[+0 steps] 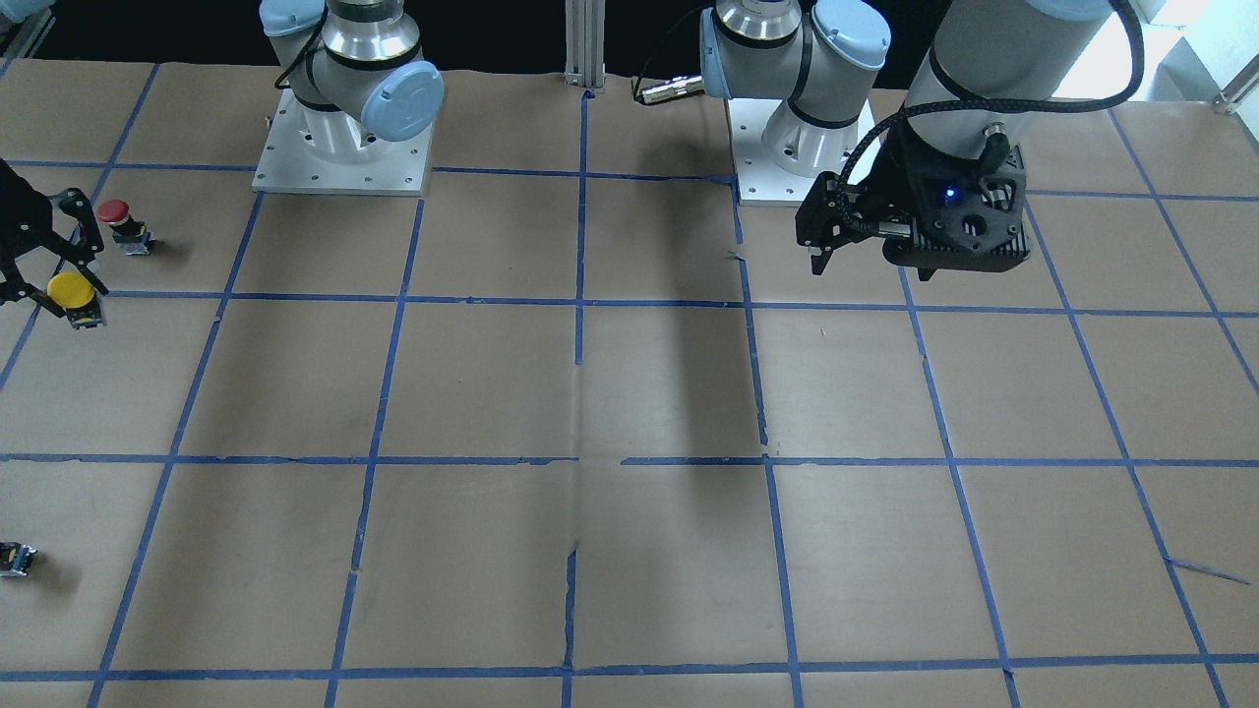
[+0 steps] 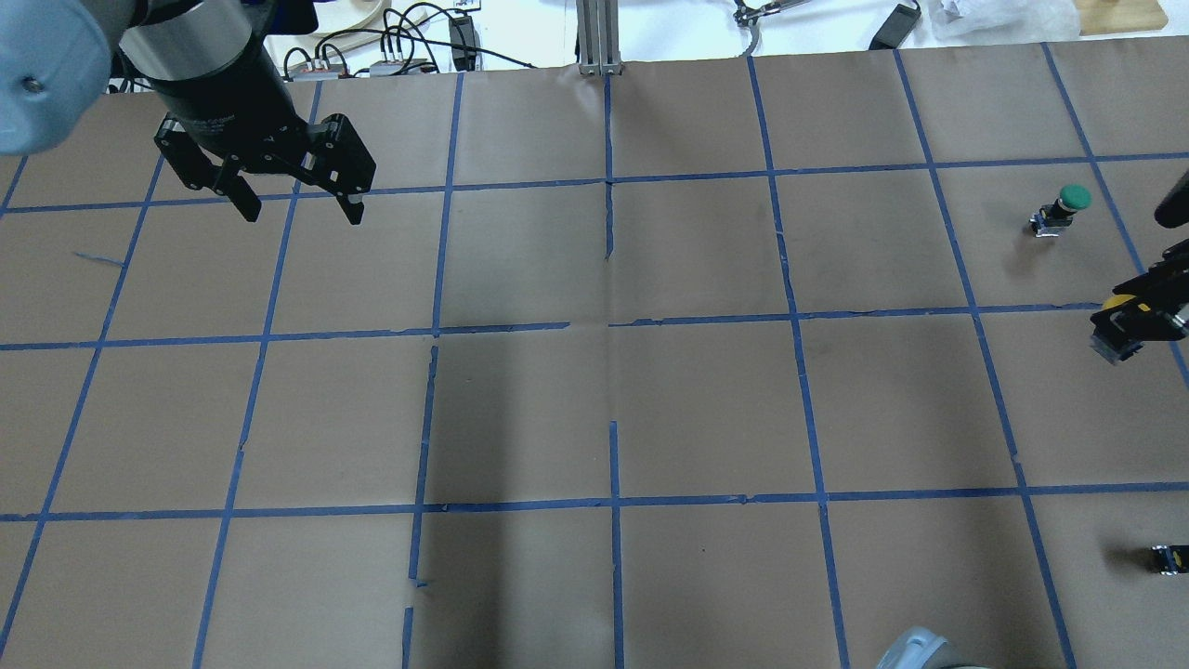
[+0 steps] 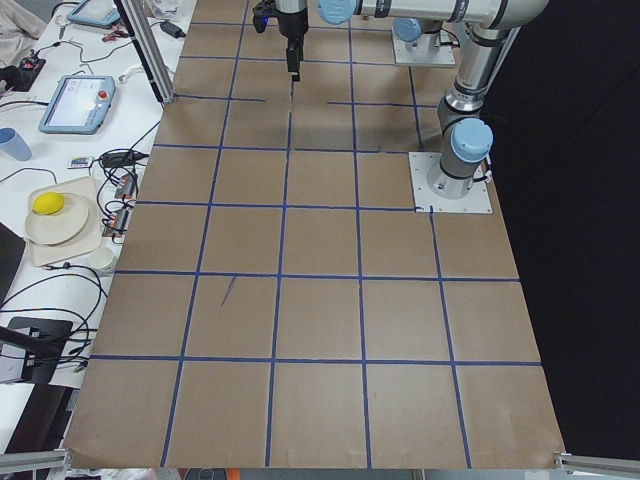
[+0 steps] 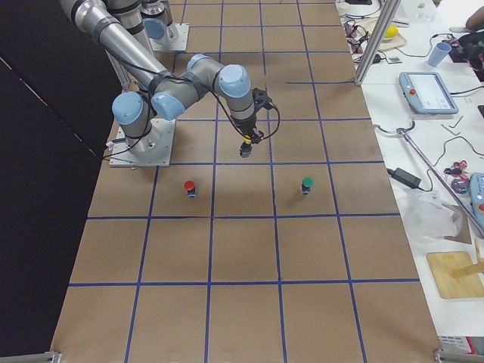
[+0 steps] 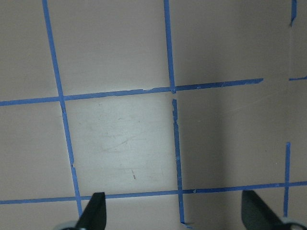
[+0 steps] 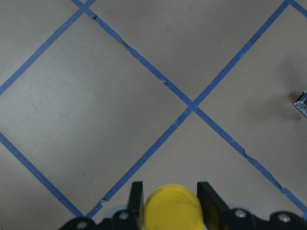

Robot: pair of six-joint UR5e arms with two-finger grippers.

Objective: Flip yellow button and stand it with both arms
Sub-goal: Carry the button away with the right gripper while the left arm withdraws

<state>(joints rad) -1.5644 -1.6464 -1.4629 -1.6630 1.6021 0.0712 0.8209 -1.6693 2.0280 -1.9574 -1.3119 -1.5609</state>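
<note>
Two grippers stand at opposite ends of the worktop [image 2: 604, 409], and only one has anything in it. The right gripper [image 6: 170, 190] pinches the yellow button [image 1: 71, 289], its fingers pressed against either side of the yellow cap. It holds the button clear above the brown paper at the robot's right end, near the standing red button [image 1: 115, 212] and green button [image 2: 1073, 197]. In the front-facing view the cap shows as a full disc with the body and grey base slanting away below it. The long axis therefore looks tilted rather than upright, though the exact angle is hard to read. The left gripper [image 2: 303, 214] hovers well apart at the left end, fingers spread wide, holding and touching nothing. The button thus lies straight across to the right of the left gripper, with the whole middle of the worktop between them. A flip by both arms probably calls for a meeting near the centre, where the spread left gripper can take the body from its other end.
</note>
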